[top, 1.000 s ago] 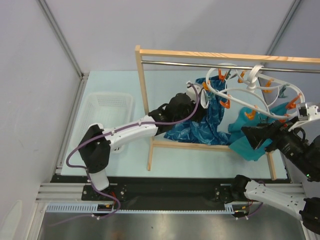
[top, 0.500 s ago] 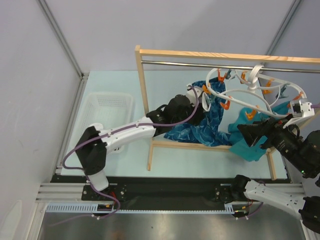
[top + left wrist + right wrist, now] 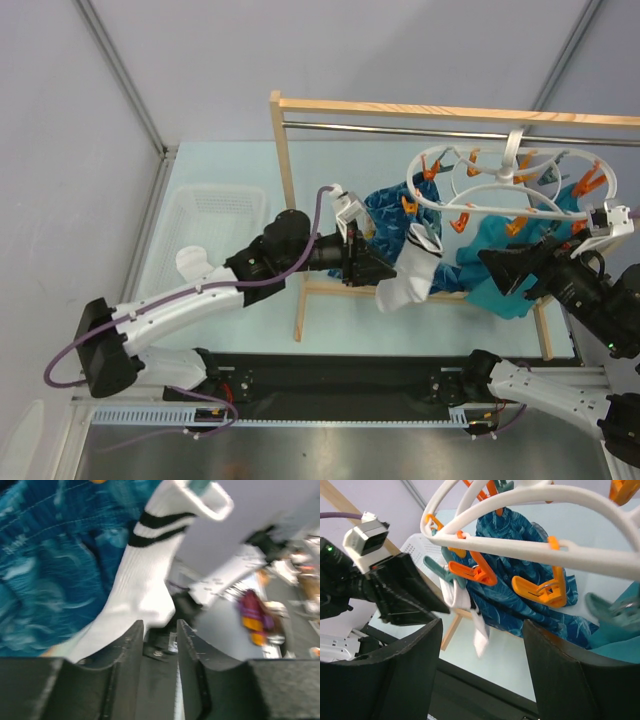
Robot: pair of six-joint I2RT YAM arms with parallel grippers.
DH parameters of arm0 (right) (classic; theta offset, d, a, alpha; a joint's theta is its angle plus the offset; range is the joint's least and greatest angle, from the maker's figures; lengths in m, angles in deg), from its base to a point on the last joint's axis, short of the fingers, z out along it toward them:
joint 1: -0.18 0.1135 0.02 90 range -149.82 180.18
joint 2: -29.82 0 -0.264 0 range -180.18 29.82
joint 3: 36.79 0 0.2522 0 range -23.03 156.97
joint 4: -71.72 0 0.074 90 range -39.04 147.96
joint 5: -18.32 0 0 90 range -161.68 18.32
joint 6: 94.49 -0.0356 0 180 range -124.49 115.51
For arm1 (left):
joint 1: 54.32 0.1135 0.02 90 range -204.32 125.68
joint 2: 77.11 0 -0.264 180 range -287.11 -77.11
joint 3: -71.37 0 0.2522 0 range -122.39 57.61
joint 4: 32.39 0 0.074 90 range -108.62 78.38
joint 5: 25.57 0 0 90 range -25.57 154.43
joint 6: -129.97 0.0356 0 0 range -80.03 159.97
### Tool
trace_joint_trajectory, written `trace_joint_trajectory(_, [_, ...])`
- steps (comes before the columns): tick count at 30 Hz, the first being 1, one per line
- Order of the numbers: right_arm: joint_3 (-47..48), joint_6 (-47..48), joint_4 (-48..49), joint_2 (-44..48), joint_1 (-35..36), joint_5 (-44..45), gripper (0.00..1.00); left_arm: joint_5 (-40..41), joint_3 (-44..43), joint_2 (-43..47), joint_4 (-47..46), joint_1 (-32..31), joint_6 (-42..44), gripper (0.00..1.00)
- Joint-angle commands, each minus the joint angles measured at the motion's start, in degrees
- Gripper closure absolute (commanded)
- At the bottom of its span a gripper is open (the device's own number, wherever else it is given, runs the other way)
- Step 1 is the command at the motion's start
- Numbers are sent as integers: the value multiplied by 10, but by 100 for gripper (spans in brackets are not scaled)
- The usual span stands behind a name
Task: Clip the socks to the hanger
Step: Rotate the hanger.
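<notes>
One white sock (image 3: 408, 275) with black cuff stripes hangs by its cuff from a clip on the left rim of the white oval hanger (image 3: 470, 205). The hanger hangs from the rail by its hook. My left gripper (image 3: 385, 268) is just left of the sock, its jaws a little apart and empty. In the left wrist view the sock (image 3: 142, 587) hangs just beyond the gripper (image 3: 159, 630). My right gripper (image 3: 497, 268) is wide open and empty below the hanger's right side. The right wrist view shows the hanger's rings (image 3: 520, 545), orange clips and the sock (image 3: 472, 615). A second white sock lies in the basket, partly hidden by my left arm.
The wooden-framed rack (image 3: 290, 180) with its metal rail (image 3: 400, 128) carries the hanger. A blue patterned cloth (image 3: 385, 212) and a teal garment (image 3: 495, 290) hang behind and under it. A white basket (image 3: 215, 225) stands at the left, with a white sock (image 3: 193, 262) at its near corner.
My left arm has drawn back toward the near side from the hanger. The sock now hangs free from a clip. The hanger has swung level. My right gripper has barely moved.
</notes>
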State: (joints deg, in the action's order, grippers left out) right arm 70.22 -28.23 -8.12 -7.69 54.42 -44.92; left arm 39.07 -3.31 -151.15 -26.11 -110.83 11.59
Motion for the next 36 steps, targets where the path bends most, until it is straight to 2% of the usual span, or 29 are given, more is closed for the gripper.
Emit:
trace_joint_trajectory(1, [15, -1, 10, 9, -2, -14, 31, -100, 36, 56, -100, -11, -69, 64])
trace_joint_trajectory(6, [23, 0, 7, 5, -2, -19, 33, -126, 4, 65, -146, -58, -70, 64])
trace_joint_trajectory(12, [40, 0, 7, -2, -3, -26, 35, -114, -66, 11, -213, -134, -64, 60])
trace_joint_trajectory(15, [63, -5, -6, -9, -3, -4, 37, -37, -123, -32, -178, -171, -13, 55])
trace_joint_trajectory(16, [72, -6, -23, -18, -2, 6, 37, 18, -142, -43, -142, -181, 4, 50])
trace_joint_trajectory(18, [104, -4, -38, -28, -3, 26, 37, 64, -186, -78, -127, -210, 55, 50])
trace_joint_trajectory(20, [122, -2, -54, -41, -3, 37, 37, 140, -197, -98, -148, -228, 97, 48])
trace_joint_trajectory(22, [144, 4, -62, -51, -3, 43, 37, 178, -209, -130, -186, -251, 127, 44])
trace_joint_trajectory(23, [148, 5, -62, -55, -4, 43, 38, 232, -213, -140, -197, -258, 149, 41])
trace_joint_trajectory(25, [157, 12, -57, -55, -4, 40, 37, 255, -241, -185, -222, -275, 173, 39])
trace_joint_trajectory(27, [167, 17, -56, -58, -4, 38, 37, 322, -278, -220, -225, -281, 188, 37])
trace_joint_trajectory(30, [181, 22, -59, -62, -4, 43, 38, 370, -331, -286, -207, -280, 198, 37])
trace_joint_trajectory(33, [209, 25, -95, -75, -4, 56, 39, 377, -379, -334, -147, -270, 177, 37])
trace_joint_trajectory(36, [204, 12, -123, -74, -4, 86, 39, 370, -371, -346, -101, -252, 133, 37])
